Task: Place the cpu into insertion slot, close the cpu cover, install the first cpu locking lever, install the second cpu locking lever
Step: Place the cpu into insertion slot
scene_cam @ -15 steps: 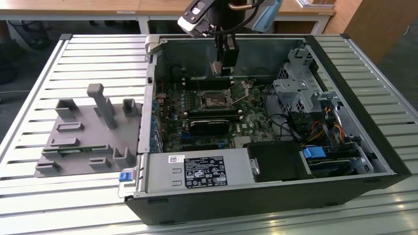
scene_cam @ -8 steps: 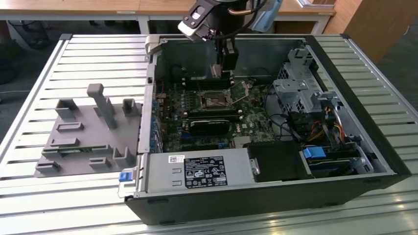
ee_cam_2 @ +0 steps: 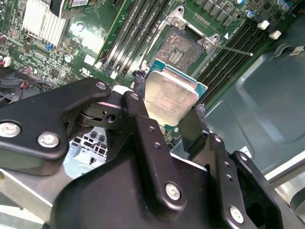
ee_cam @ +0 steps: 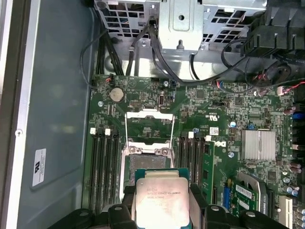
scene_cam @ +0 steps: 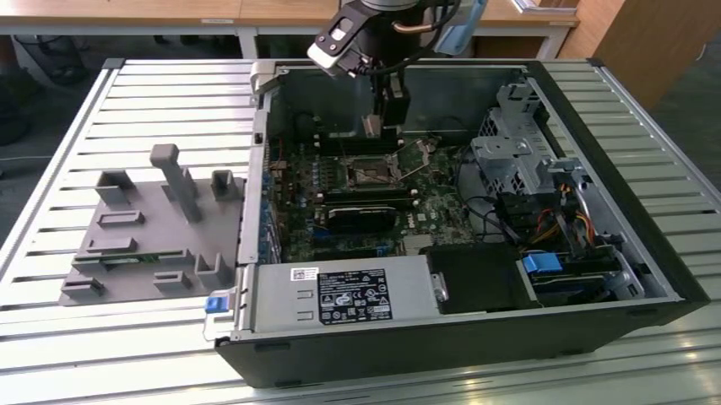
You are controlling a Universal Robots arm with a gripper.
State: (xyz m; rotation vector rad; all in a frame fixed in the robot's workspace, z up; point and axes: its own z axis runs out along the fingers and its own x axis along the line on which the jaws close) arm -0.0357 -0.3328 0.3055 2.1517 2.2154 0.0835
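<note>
While the arm (scene_cam: 372, 29) reaches down into the open computer case (scene_cam: 451, 346) from the far edge in the exterior view, the gripper (scene_cam: 384, 126) hangs upright over the motherboard (ee_cam: 219, 119). Memory slots (ee_cam: 105, 167) flank the socket on both sides. The cpu cover (ee_cam: 147, 113) is flipped open, and the insertion slot (ee_cam: 145, 160) has its contacts exposed with free room above. Fingers (ee_cam_2: 193, 129) are clamped on two opposite edges of the cpu (ee_cam_2: 170, 93), which is held off the board near the slot, not seated.
</note>
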